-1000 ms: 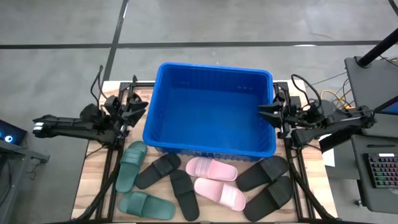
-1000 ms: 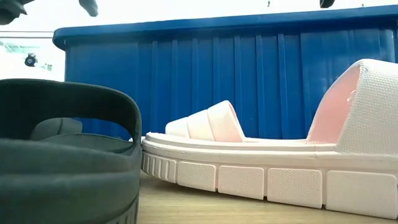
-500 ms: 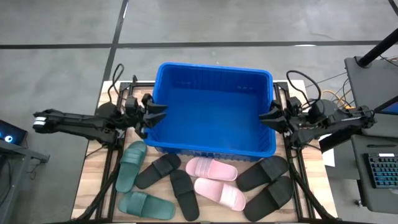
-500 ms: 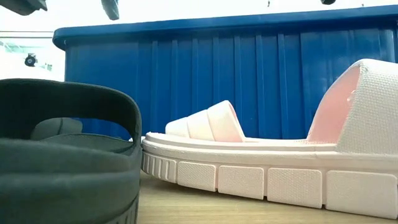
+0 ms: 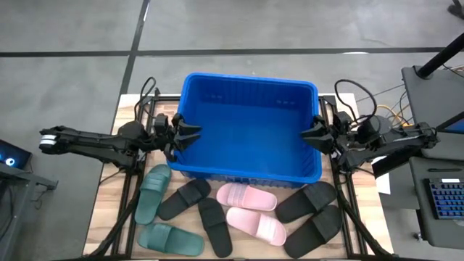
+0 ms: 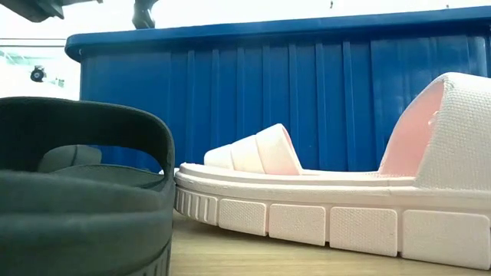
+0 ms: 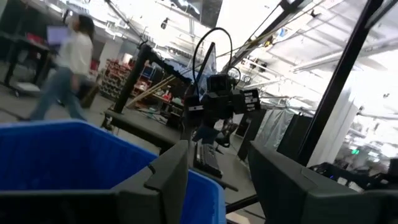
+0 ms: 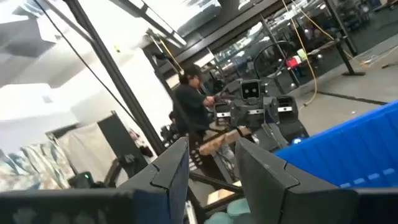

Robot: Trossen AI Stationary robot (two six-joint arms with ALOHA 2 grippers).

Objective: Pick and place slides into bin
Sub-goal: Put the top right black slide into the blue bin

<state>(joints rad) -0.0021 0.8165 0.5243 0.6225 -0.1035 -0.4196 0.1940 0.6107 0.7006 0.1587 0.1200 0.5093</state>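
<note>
Left gripper (image 5: 193, 133): we see its jaws spread, with nothing between them. It sits at the left rim of the bin (image 5: 246, 85), tips just over the edge, in the left-centre of the high view. In the left wrist view the two dark fingers (image 7: 169, 177) stand apart, with blue bin wall beyond them.

Right gripper (image 5: 309, 133): jaws likewise parted and empty, at the bin's right rim, right-centre of the high view. Its wrist view shows the fingers (image 8: 171, 165) separated, the bin at lower right of that frame.

We see no slides inside the bin, which sits at centre frame on the tabletop (image 5: 101, 217).

All eight slides lie on the tabletop along the lower part of the high view, below the bin: two dark green slides (image 5: 152, 193) at lower left, two black slides (image 5: 184, 199) beside them, two pale pink slides (image 5: 245, 196) at lower centre, two more black slides (image 5: 307, 201) at lower right.

Low view: a pink slide (image 6: 322, 207) and a dark slide (image 6: 84, 192) fill the foreground, the bin wall behind them.

A person (image 7: 65, 68) stands in the room beyond.
</note>
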